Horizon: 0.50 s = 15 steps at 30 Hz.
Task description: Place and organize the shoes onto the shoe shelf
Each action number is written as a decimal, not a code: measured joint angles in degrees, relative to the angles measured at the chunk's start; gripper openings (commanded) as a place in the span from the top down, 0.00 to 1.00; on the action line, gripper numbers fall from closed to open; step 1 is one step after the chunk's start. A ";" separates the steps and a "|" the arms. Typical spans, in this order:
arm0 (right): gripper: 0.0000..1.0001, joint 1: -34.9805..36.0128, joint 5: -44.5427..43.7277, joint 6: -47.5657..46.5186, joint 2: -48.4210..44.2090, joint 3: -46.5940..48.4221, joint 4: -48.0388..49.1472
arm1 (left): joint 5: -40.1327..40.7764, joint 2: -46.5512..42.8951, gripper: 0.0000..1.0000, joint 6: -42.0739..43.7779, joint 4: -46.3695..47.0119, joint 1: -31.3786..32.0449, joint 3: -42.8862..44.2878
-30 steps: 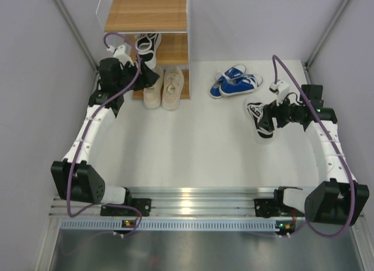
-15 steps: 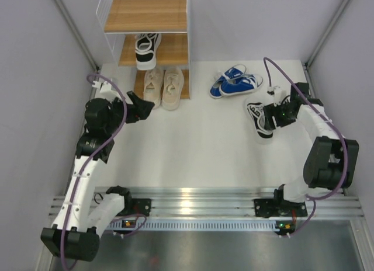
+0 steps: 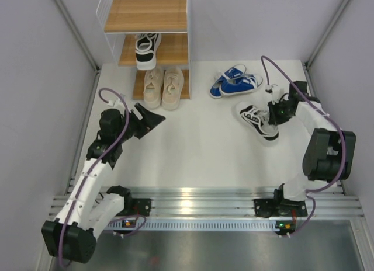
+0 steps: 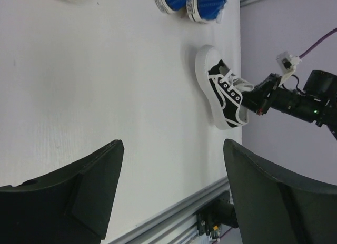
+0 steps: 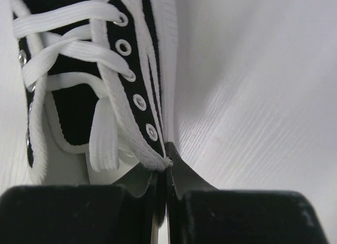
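Observation:
The shoe shelf (image 3: 146, 15) stands at the far left. One black-and-white shoe (image 3: 146, 48) rests on its middle board, and the beige pair (image 3: 163, 87) sits on the lowest board. The blue pair (image 3: 235, 83) lies on the table at the far right. The second black-and-white shoe (image 3: 256, 120) (image 4: 223, 94) (image 5: 73, 75) lies diagonally at the right. My right gripper (image 3: 273, 114) (image 5: 166, 161) is shut on the collar edge of this shoe by the top eyelets. My left gripper (image 3: 153, 118) (image 4: 172, 149) hangs open and empty over the table, in front of the shelf.
Grey walls close in both sides, with slanted metal posts (image 3: 73, 28) at the back corners. A metal rail (image 3: 193, 196) runs along the near edge between the arm bases. A purple cable (image 3: 274, 69) loops above the right wrist.
My left arm drew back from the shelf toward the near left, its gripper open. My right gripper closed on the black-and-white shoe, which has swung to lie diagonally.

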<state>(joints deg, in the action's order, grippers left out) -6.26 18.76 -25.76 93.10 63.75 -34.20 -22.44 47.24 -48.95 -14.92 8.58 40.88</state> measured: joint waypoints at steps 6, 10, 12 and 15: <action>1.00 -0.02 11.19 -14.82 -10.54 0.07 -14.36 | 5.97 6.29 0.18 -5.70 9.94 18.75 -4.11; 1.00 1.07 18.38 -18.69 -13.22 0.07 -21.62 | 8.46 14.62 0.16 -8.83 21.46 28.65 -7.26; 1.00 2.97 20.44 -18.36 -13.55 0.04 -22.75 | 9.01 18.62 0.16 -9.66 25.94 30.95 -7.34; 1.00 8.48 22.01 -16.02 -14.49 0.00 -21.86 | 9.07 24.06 0.16 -10.54 30.64 32.65 -5.92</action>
<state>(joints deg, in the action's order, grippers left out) 2.22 40.77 -41.78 78.61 63.75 -56.05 -13.37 71.31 -59.48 15.73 41.23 34.96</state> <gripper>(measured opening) 0.022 0.837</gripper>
